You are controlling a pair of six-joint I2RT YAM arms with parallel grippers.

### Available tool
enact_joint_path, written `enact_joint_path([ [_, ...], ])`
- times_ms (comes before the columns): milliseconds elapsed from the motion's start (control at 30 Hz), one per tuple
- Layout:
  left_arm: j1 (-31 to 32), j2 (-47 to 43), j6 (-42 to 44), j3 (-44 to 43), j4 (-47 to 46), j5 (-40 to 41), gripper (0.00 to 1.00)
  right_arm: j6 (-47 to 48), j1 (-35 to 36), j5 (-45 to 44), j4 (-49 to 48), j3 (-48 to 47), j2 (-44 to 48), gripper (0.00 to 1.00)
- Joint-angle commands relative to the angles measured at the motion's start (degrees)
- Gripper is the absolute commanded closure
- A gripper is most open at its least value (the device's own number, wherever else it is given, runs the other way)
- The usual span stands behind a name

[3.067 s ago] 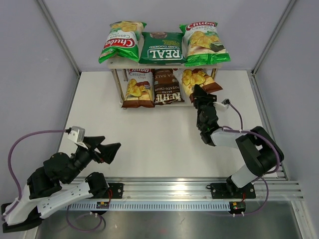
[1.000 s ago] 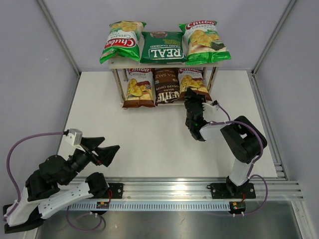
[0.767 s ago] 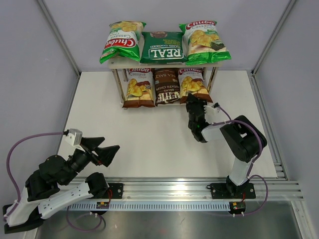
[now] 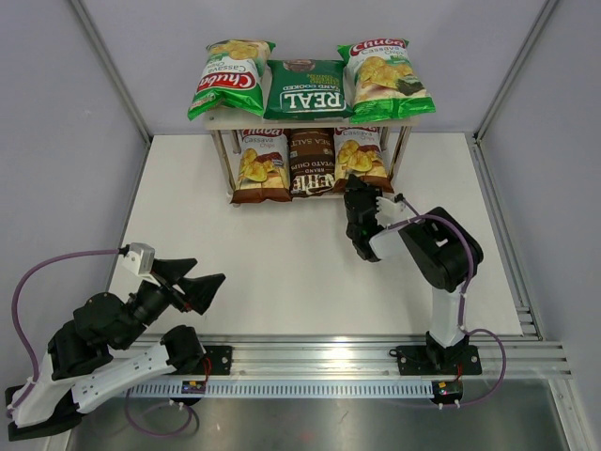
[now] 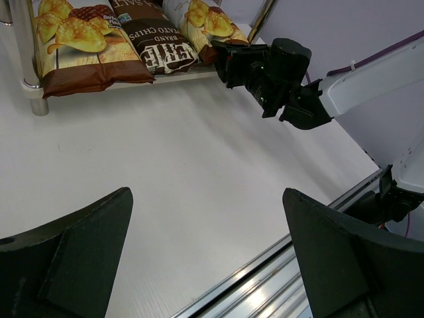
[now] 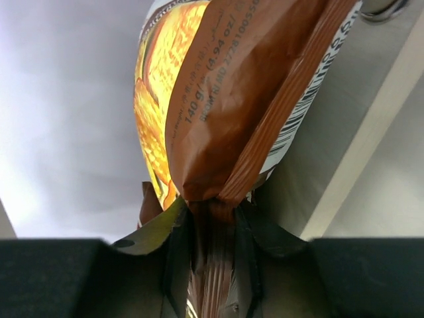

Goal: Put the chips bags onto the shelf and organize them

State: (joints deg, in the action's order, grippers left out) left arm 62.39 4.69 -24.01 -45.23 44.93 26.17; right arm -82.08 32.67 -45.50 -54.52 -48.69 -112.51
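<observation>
Six chips bags point(image 4: 302, 89) on shelf point(image 4: 222, 158), three per tier. Right fingers point(image 4: 355, 191) pinch one; left fingers point(image 4: 211, 281) spread.

The white counter point(image 4: 282, 272) has the shelf point(image 4: 223, 164) standing on its thin legs near the far edge.

Glossy, crinkled plastic chips bags point(image 4: 305, 91); pale wood-look shelf boards point(image 4: 216, 119) on shiny metal legs point(image 5: 25, 59); matt white table point(image 4: 282, 272).

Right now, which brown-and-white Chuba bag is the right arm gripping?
The right-end Chuba bag in the bottom row, beside the Kettle bag: the right gripper pinches its near seam between its fingers. The left-end Chuba bag lies free.
</observation>
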Motion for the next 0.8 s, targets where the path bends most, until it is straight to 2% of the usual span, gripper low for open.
enact_joint_path([
  [0, 0.0, -0.4, 0.2, 0.0, -1.5, 1.2, 0.01, -1.9, 0.6, -2.3, 6.0, -0.6, 2.7, 0.61],
  [167, 0.0, 0.0, -0.2, -0.1, -1.2, 2.7, 0.01, -1.5, 0.6, -2.0, 7.4, 2.2, 5.9, 0.45],
  [200, 0.0, 0.1, -0.3, -0.2, -1.0, 2.9, 0.01, -0.5, 0.6, -1.7, 7.4, 2.5, 6.9, 0.31],
  [367, -0.1, 0.8, -0.6, -0.5, -0.6, 3.8, 0.01, 1.5, 0.3, 0.0, 4.6, 4.7, 8.9, 0.19],
  [400, 0.0, 1.1, -0.8, -0.5, -0.5, 4.2, 0.01, 1.6, 0.3, 0.6, 2.7, 5.4, 9.2, 0.14],
  [433, -0.1, 1.2, -1.3, -0.6, -0.3, 5.8, 0.01, 1.7, 0.2, 1.1, 2.1, 6.1, 9.5, 0.04],
  [467, 0.0, 1.4, -1.7, -0.8, 0.6, 6.9, 0.01, 1.8, -0.1, 1.7, 1.8, 6.6, 9.8, 0.01],
  [633, -0.2, 3.7, -6.8, -2.8, 5.8, 19.1, 0.01, 4.8, -0.2, 5.6, 2.4, 10.3, 13.9, 0.01],
  [767, -0.3, 5.7, -9.5, -3.5, 8.2, 23.8, 0.01, 12.4, -0.6, 9.7, 0.3, 14.9, 20.3, 0.00],
])
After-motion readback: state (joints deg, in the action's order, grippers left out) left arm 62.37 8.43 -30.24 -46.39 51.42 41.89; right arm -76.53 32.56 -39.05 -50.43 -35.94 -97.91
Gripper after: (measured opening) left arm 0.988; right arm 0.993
